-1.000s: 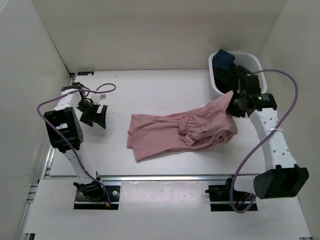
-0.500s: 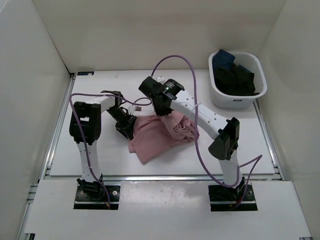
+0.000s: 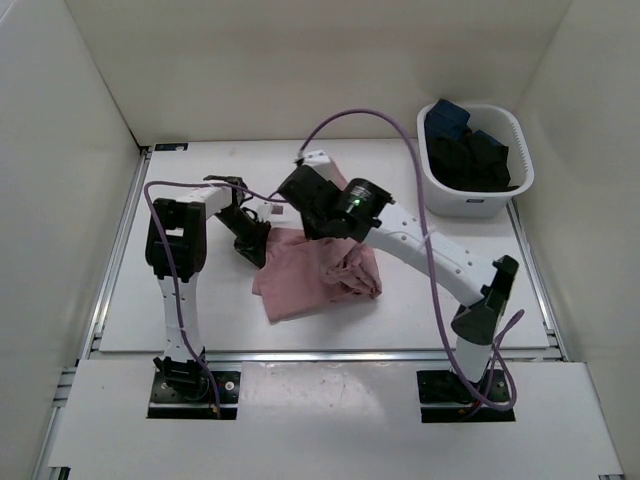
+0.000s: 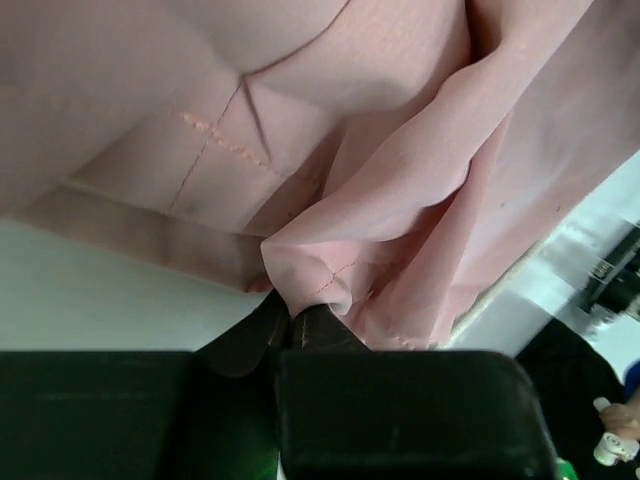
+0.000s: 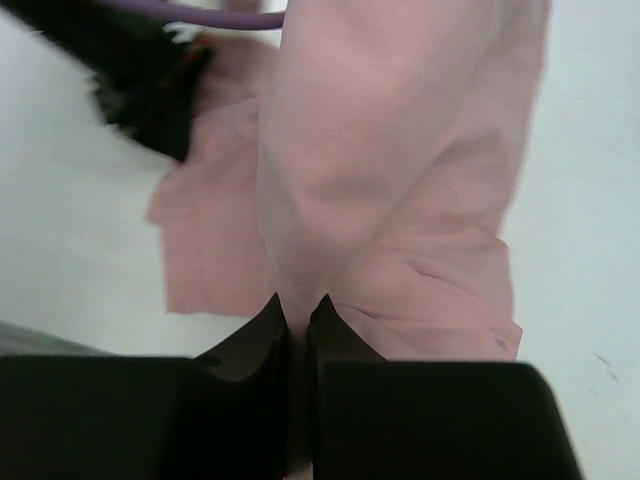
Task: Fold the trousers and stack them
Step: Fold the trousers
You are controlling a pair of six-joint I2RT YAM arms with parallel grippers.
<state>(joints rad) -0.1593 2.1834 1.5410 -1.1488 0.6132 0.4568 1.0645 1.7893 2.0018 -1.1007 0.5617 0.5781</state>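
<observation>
The dusty-pink trousers [image 3: 318,275] lie bunched on the white table near its middle, doubled over on themselves. My left gripper [image 3: 256,245] sits at their upper left corner, shut on a fold of pink fabric [image 4: 320,285]. My right gripper [image 3: 318,222] reaches across from the right and hangs over the cloth's upper edge, shut on a pinch of the trousers [image 5: 330,200], which drape down from its fingers [image 5: 262,330]. The two grippers stand close together above the same end of the garment.
A white basket [image 3: 438,180] holding dark navy clothes [image 3: 470,150] stands at the back right. White walls enclose the table on the left, back and right. The right arm's purple cable [image 3: 360,115] arcs high over the table's middle.
The right arm has carried its end of the trousers leftward from near the basket, folding the cloth over. The left gripper moved right onto the cloth's corner and shut on it.
</observation>
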